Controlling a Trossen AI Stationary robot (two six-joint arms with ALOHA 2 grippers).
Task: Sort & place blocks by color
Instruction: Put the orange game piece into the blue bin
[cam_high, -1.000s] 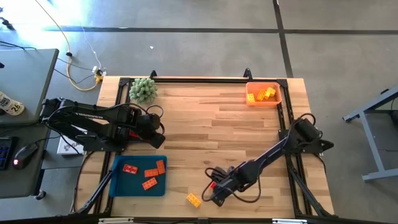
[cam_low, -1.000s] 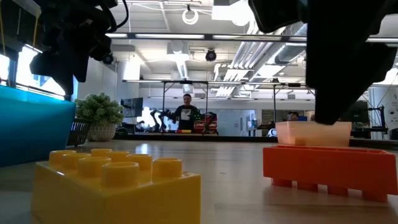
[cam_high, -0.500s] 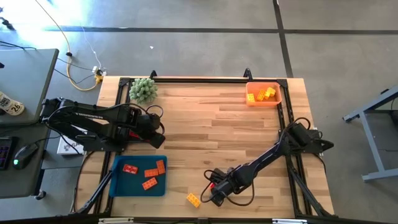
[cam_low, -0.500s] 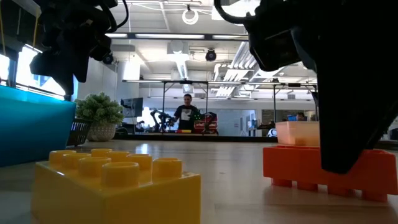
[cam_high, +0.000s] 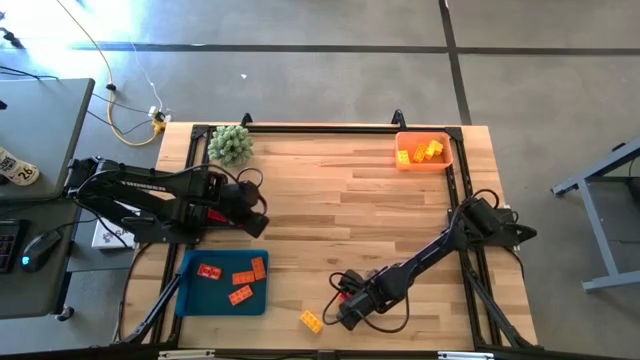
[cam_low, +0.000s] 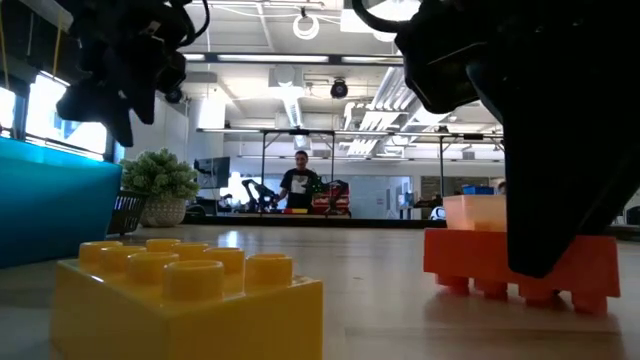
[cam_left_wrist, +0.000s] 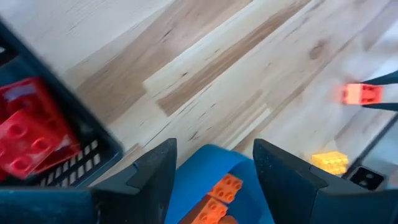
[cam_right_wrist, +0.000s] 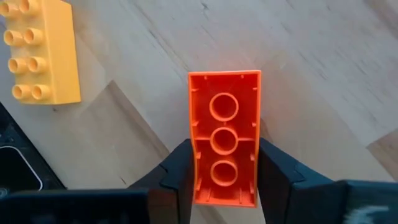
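An orange-red brick lies upside down near the table's front edge, hollow underside up, with my right gripper shut on it. A yellow brick sits studs up just to its left on the table. The blue tray at the front left holds several orange-red bricks. The orange bin at the far right holds yellow bricks. My left gripper hovers open beyond the tray's far edge, with nothing between its fingers. My right gripper pinches the brick's two long sides between its two fingers, at the end nearer the wrist. The fingers come from above, slanting down, and lie across the brick. The brick stays studs down and slightly tilted; I cannot tell whether it touches the table.
A green spiky plant ball stands at the far left corner. A black mesh holder with red pieces lies under my left arm. Bare wood stretches across the table's middle. A person stands far off in the room.
My right gripper has come down over the orange-red brick and taken hold of it. The brick has turned slightly and tipped a little in the low view.
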